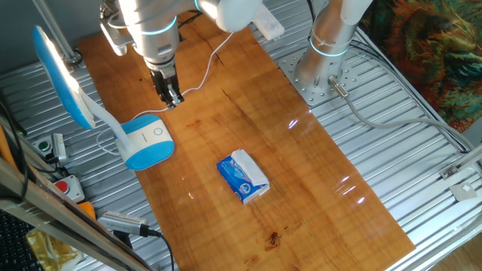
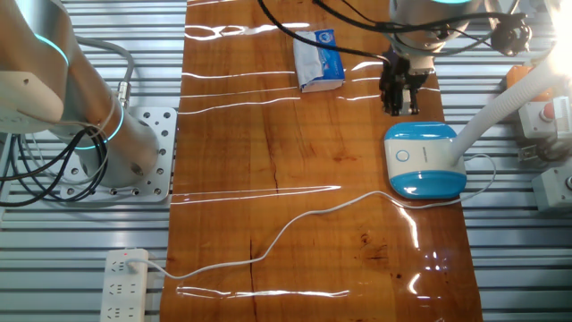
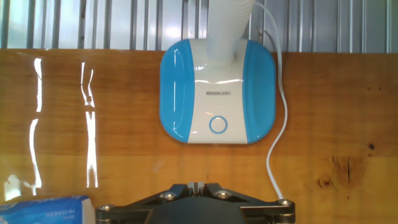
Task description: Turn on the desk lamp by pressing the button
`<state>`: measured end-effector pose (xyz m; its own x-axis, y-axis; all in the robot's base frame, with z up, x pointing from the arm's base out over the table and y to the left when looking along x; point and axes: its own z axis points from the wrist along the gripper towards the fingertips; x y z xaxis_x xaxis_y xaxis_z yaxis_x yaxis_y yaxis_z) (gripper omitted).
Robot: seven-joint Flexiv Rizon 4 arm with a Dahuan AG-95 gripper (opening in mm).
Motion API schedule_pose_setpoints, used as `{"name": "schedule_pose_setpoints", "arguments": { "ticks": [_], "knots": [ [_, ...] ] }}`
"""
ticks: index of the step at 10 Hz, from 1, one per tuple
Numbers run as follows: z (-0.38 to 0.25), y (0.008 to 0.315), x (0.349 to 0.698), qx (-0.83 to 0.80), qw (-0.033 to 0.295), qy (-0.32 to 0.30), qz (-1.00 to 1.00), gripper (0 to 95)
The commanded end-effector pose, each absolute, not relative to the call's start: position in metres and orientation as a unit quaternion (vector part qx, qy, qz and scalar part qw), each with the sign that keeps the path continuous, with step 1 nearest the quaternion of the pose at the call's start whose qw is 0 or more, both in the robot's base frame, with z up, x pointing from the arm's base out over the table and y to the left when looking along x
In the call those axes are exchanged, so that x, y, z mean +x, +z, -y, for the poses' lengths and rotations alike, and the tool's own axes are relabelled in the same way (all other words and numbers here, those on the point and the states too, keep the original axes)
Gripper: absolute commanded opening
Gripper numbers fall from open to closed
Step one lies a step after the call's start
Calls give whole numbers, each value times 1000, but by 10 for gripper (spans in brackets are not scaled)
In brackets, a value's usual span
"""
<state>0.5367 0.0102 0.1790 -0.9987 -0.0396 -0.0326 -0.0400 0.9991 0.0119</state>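
In the hand view, nearest the camera, the dark body of the tool (image 3: 196, 205) fills the bottom edge at 6 o'clock, and the corner of a blue-and-white packet (image 3: 43, 208) shows at about 8 o'clock; the fingertips are out of sight here, so the gap between them cannot be judged from this view. Further out, near the centre and a little toward 12 o'clock, the desk lamp (image 3: 217, 93) sits on the wooden desk (image 3: 112, 143) with its rounded base facing up, white down the middle and blue on both flanks. A ring-shaped button (image 3: 217, 124) lies on the white strip near the edge of the base closest to the tool. The white neck rises out of frame at 12 o'clock, and a thin white cord (image 3: 277, 137) curls down past the base at 3 to 4 o'clock. In one fixed view the tool (image 1: 172, 98) hangs over the desk (image 1: 301, 173) at about 1 o'clock from the lamp base (image 1: 147, 141), near it but not touching, with nothing in its grasp; whether its fingers are apart or together I cannot tell. The packet (image 1: 242, 177) lies flat toward 4 o'clock of the base, well apart from it. The long blue-backed lamp head (image 1: 64, 79) leans out past the desk at 10 o'clock. The other fixed view shows the tool (image 2: 399, 105) just beside the base (image 2: 424, 159), clear of it.
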Motion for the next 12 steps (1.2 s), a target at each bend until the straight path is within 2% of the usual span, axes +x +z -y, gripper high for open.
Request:
{"name": "schedule_pose_setpoints", "arguments": {
  "ticks": [1, 12],
  "knots": [
    [-14, 183, 526, -14, 9, 7, -1000, 0],
    [-14, 183, 525, -8, 6, 3, -1000, 0]
  ]
}}
